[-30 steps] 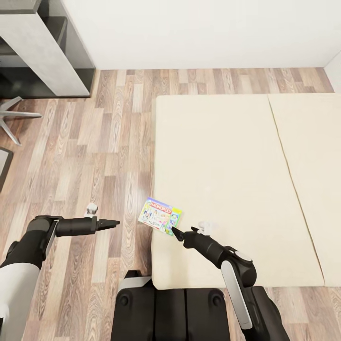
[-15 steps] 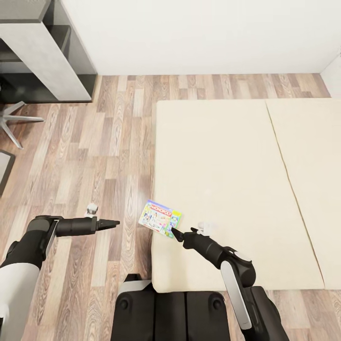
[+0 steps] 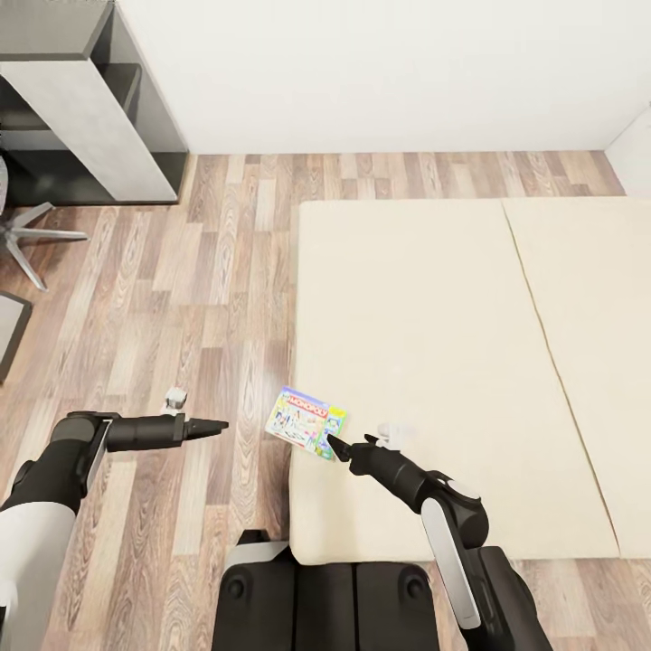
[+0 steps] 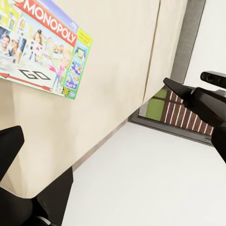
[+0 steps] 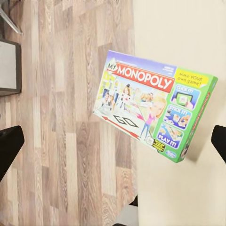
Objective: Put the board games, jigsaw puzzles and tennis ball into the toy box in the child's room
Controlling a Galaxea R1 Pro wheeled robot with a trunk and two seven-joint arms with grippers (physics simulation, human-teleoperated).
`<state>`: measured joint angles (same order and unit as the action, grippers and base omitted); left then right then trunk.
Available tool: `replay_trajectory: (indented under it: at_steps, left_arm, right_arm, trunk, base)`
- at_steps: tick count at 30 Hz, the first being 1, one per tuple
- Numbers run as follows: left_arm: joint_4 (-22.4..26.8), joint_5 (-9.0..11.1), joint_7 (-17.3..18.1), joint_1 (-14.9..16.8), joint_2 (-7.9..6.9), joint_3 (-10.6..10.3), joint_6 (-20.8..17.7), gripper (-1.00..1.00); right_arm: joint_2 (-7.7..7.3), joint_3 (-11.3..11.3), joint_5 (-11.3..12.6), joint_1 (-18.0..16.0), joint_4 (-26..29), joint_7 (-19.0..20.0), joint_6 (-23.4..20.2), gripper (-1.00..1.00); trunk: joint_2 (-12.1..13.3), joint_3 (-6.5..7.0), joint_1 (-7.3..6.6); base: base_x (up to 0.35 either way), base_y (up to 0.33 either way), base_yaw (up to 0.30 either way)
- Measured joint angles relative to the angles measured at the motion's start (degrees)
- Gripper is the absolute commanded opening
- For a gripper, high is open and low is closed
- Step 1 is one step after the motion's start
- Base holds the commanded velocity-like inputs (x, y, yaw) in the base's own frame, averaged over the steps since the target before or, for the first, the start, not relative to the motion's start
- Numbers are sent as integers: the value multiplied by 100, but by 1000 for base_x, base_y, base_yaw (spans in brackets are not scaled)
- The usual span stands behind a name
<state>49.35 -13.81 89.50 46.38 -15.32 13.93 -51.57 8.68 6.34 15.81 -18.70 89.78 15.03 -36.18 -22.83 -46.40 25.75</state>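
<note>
Here, right hand (image 3: 331, 442) above board game (image 3: 306, 422)

A plain white wall (image 3: 380, 72) fills the top of the head view. Below it, a light wood-plank floor (image 3: 208, 271) spreads across the left and centre of the frame. At the upper left stands a dark grey shelving unit (image 3: 136, 99) with a pale grey slanted panel. The metal legs of a chair base (image 3: 27, 240) show at the left edge. A low beige mattress (image 3: 434, 344), split by one seam, covers the right half. Lighting is even and soft.
</note>
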Motion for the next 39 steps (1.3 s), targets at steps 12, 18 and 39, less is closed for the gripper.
replay_trajectory:
  at_steps: [12,18,39]
  left_arm:
    - [0,2,0,0,-162,15,5,100]
    - [0,1,0,-1,-182,12,5,100]
    - [0,10,0,-1,-290,3,5,100]
  right_arm:
    - [0,-17,5,0,-2,5,1,100]
    - [3,-14,1,0,-12,-5,-4,100]
    - [0,-26,26,0,-19,-1,3,100]
  trunk:
    - [0,113,0]
    - [0,169,0]
    - [0,366,0]
  base:
    - [0,0,52]
    - [0,0,70]
    - [0,0,71]
